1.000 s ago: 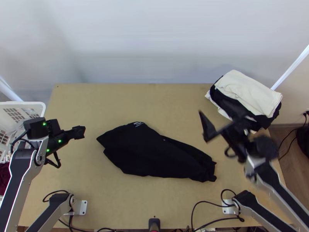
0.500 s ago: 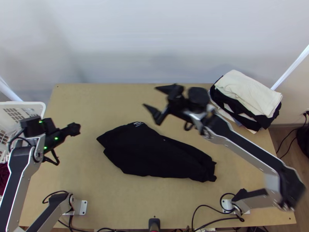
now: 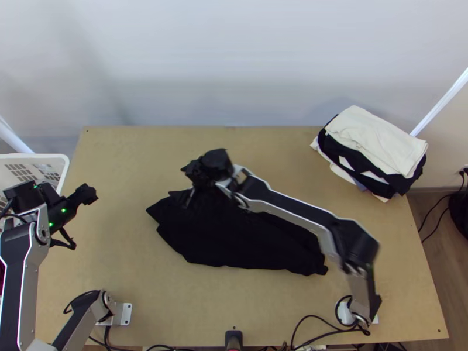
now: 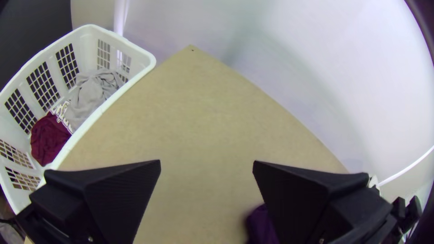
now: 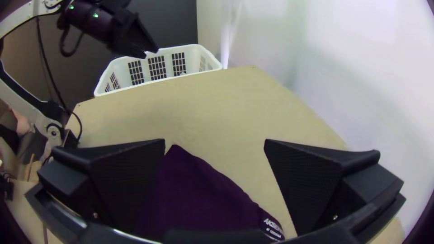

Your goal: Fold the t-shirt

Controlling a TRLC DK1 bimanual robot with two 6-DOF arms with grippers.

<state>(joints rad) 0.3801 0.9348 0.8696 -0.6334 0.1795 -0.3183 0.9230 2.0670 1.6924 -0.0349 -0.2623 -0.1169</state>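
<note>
Right arm (image 3: pixel 292 210) farther across table (image 3: pixel 117 263), wall (image 3: pixel 234 70) beyond.

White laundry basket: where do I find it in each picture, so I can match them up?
Top view: the basket is at the left edge, partly behind the left arm.
Left wrist view: beside the table, with a maroon cloth inside.
Right wrist view: past the table's end, partly behind the left hand.
Shared landmark: the table corner nearest the basket.

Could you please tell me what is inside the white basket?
In the white basket lie a bunched grey cloth and a maroon cloth; whatever is beneath them is covered.
</note>
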